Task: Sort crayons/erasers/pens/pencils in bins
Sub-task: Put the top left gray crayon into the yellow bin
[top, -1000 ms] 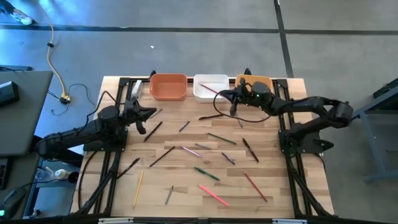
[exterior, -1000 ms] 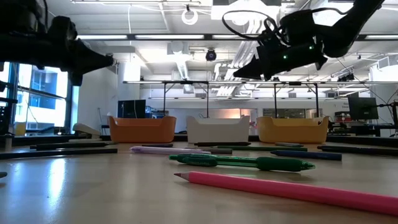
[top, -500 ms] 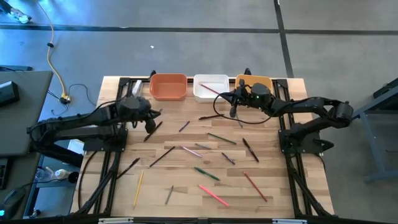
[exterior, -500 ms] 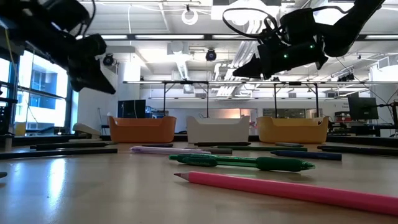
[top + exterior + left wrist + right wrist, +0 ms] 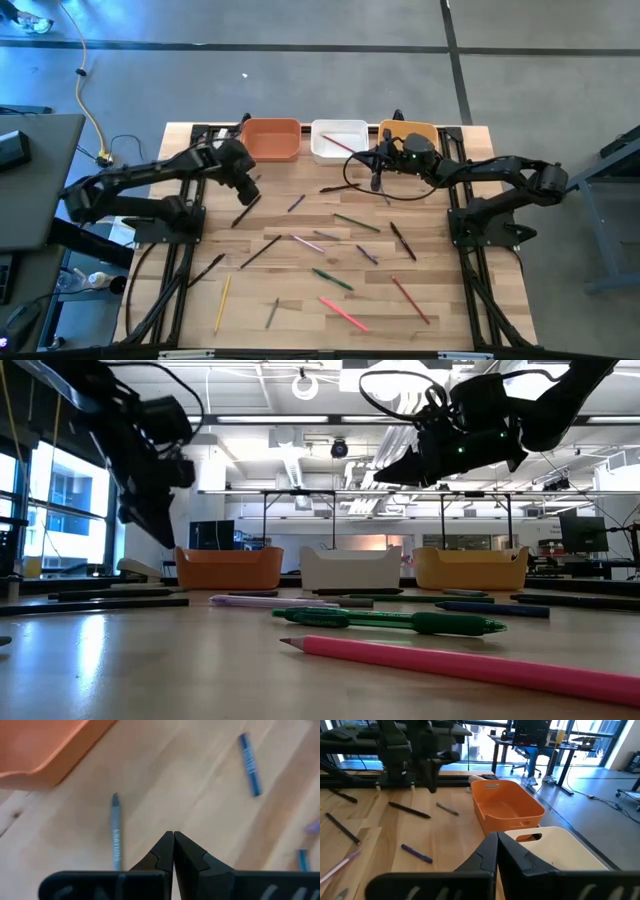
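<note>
Jaws of the left gripper are shut and empty above a grey pencil lying lengthwise beside them near the orange bin; right gripper, also shut, hangs farther off.

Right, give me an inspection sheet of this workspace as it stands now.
Surface: wooden table, dark rails along both sides.
Job's things: three bins at the far edge, terracotta bin, white bin with one stick across it, yellow bin partly hidden by the right arm; loose sticks scattered over the table, among them a pink pencil and a green pen.
Clutter: a white object beside the terracotta bin.
End effectors: left end effector shut, empty, above a dark stick near the terracotta bin; right end effector shut, empty, by the white bin.
Cables: black cable looping off the right arm; yellow cable on the floor.
Surroundings: grey floor, grey side table.
</note>
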`<action>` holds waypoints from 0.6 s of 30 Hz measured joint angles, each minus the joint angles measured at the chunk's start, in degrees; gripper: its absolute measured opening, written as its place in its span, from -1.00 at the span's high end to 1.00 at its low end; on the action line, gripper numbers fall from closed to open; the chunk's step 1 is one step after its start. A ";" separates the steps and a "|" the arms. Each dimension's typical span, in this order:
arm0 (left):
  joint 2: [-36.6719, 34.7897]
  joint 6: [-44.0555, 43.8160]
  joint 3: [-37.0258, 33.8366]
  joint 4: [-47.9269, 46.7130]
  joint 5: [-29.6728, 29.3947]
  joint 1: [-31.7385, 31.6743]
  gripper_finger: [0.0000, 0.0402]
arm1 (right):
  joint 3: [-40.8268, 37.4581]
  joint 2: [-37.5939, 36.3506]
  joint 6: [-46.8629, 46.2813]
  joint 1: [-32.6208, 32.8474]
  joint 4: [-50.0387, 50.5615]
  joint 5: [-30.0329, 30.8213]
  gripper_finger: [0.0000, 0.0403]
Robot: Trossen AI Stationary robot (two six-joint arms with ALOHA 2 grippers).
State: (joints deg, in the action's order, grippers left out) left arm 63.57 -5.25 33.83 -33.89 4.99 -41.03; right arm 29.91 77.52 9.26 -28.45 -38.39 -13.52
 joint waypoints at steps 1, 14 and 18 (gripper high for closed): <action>1.60 0.49 0.50 -0.02 -1.13 -0.63 1.00 | 0.00 0.00 0.00 0.02 0.00 0.00 1.00; 16.54 4.93 4.63 -0.61 -0.52 -6.28 0.51 | 0.00 0.00 0.36 0.01 0.02 -0.15 1.00; 18.53 4.42 4.63 -0.31 -0.93 -7.03 0.35 | 0.00 0.00 0.89 0.00 0.02 -0.17 1.00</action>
State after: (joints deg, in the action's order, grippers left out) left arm 82.10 -0.83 38.46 -34.20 4.06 -48.06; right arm 29.91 77.52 10.15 -28.45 -38.37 -13.69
